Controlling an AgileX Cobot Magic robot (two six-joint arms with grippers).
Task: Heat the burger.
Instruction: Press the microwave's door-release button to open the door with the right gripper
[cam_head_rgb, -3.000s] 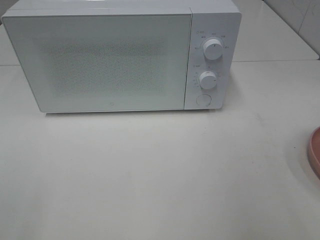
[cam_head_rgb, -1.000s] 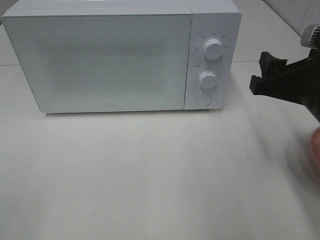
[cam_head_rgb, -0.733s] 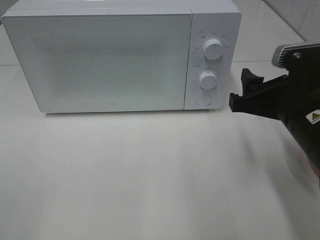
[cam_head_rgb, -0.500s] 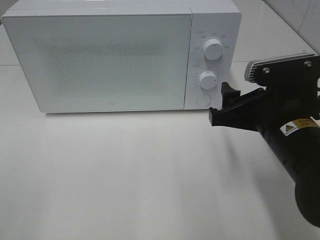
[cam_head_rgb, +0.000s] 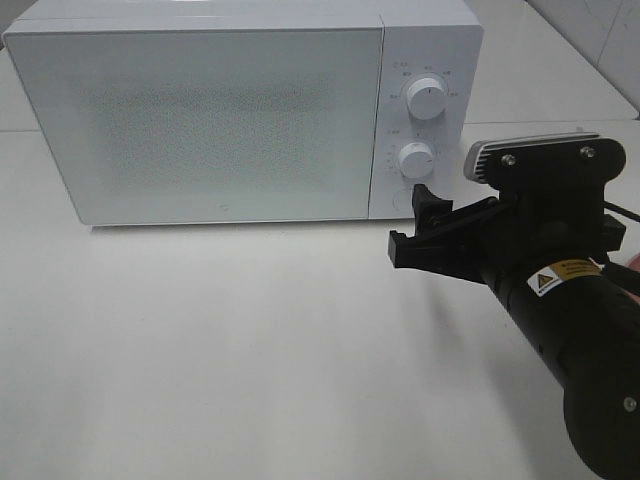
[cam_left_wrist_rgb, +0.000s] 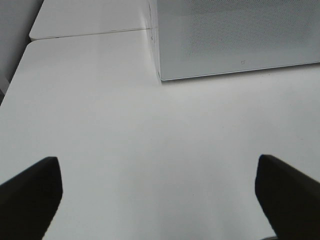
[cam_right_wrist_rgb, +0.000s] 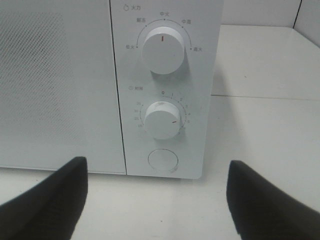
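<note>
My right gripper (cam_head_rgb: 412, 225): jaws spread, empty, facing round button (cam_right_wrist_rgb: 163, 161) on microwave (cam_head_rgb: 200, 120) | my left gripper (cam_left_wrist_rgb: 155, 200): spread, empty | risk: off-centre press shoves microwave toward back edge of table (cam_head_rgb: 250, 350).

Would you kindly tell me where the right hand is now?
In the high view the right hand is right of centre, open, in front of the microwave, close to its round button.
</note>
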